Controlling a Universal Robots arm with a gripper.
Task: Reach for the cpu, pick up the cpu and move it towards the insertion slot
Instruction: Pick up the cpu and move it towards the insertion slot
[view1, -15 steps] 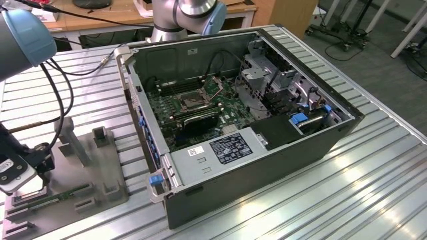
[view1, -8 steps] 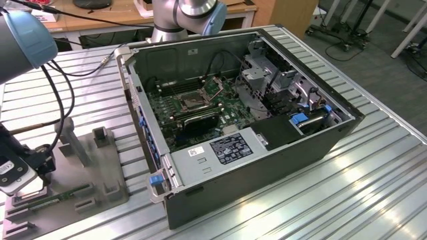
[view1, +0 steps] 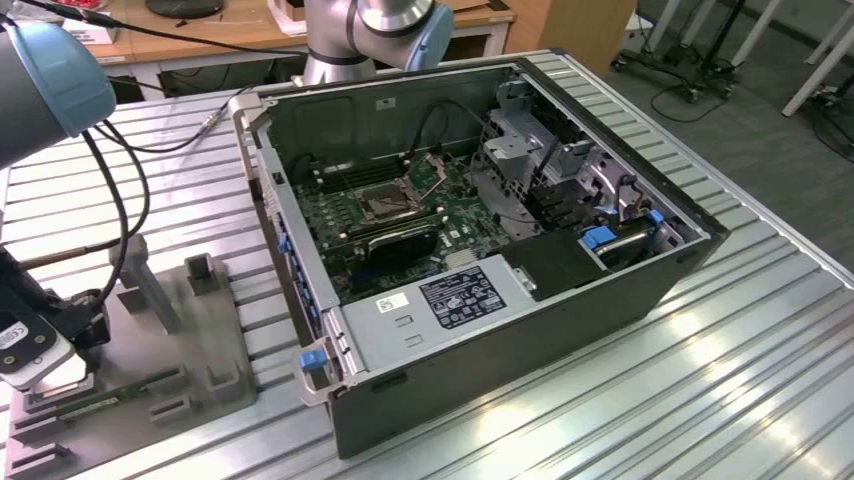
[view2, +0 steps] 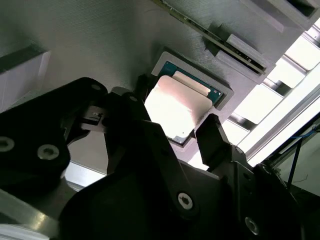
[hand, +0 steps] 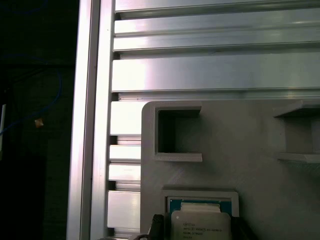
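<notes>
The tool (view2: 177, 114) is down over the grey plastic tray (view1: 200, 335), which sits on the slatted aluminium tabletop (view1: 747, 330) close to its edge at the exterior view's left. The cpu (view2: 175, 100) lies directly under the tool and centred in it, so there is no sideways offset to close. Both wrist views show the tool's black parts bracketing two opposite edges of the plate. The tool is not clenched on those edges but open just off them; whether it is closing, I cannot tell.

The cpu is flat in its square recess, pale metal face up. A thin band of its green board shows along one side, inside the recess rim, and nothing suggests it has been raised from its seat. Being square, it has no long axis to line up. What counts is that its edges run parallel to the tool's bracketing parts, and they appear to.

The insertion slot (view1: 387, 205) is well apart from here. It lies on the board inside the open computer case (view1: 561, 290), toward the exterior view's right of the tray, with the case's near wall between the two.
</notes>
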